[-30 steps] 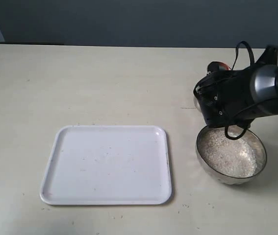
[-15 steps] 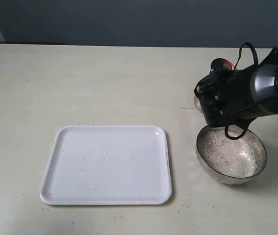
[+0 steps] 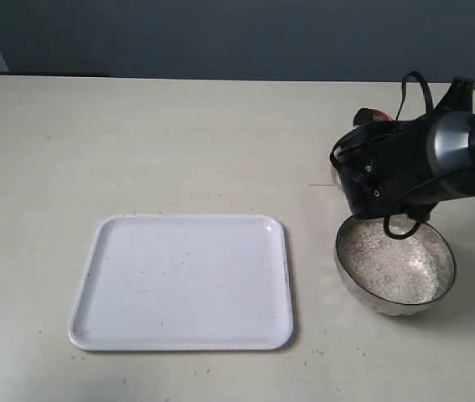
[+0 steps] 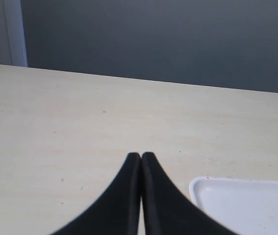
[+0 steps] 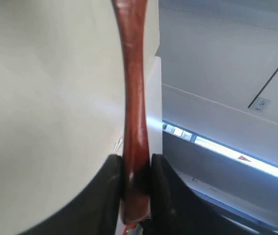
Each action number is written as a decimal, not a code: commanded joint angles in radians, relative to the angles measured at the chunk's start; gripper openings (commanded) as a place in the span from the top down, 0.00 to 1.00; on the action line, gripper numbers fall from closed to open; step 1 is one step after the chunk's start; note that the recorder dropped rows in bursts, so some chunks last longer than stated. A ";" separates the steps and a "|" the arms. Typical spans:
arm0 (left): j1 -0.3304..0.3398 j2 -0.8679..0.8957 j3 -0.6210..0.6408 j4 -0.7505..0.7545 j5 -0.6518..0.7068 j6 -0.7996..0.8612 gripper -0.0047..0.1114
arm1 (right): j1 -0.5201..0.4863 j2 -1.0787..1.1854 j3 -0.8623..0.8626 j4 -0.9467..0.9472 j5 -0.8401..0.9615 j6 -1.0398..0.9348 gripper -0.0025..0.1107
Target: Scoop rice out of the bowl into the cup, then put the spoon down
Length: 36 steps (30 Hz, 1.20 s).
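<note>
The steel bowl (image 3: 441, 283) stands at the right of the table with white rice (image 3: 388, 268) heaped inside. My right arm (image 3: 396, 167) hangs over the bowl's far rim. Its gripper (image 5: 136, 164) is shut on the handle of the reddish-brown wooden spoon (image 5: 133, 93). In the exterior view only a red tip of the spoon (image 3: 377, 113) shows above the wrist. The spoon's oval bowl is out of view. The cup is hidden behind the right arm. My left gripper (image 4: 141, 156) is shut on nothing, high over bare table.
A white tray (image 3: 183, 280) lies left of the bowl in the middle of the table, speckled with a few stray grains. Its corner (image 4: 241, 205) shows beside the left gripper. A dark wall runs behind the table's far edge.
The right wrist rocked slightly: the spoon's red tip rose a little, then dropped back to where it was. Bowl and tray have not moved.
</note>
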 commanded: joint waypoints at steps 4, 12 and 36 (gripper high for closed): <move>-0.006 -0.005 -0.002 0.001 -0.013 -0.003 0.96 | 0.001 -0.015 0.002 -0.053 0.011 -0.073 0.98; -0.006 -0.005 -0.002 0.001 -0.013 -0.003 0.96 | 0.006 -0.024 0.002 -0.049 0.011 -0.079 0.98; -0.006 -0.005 -0.002 0.001 -0.013 -0.003 0.96 | 0.006 -0.164 -0.027 0.238 0.011 -0.121 0.98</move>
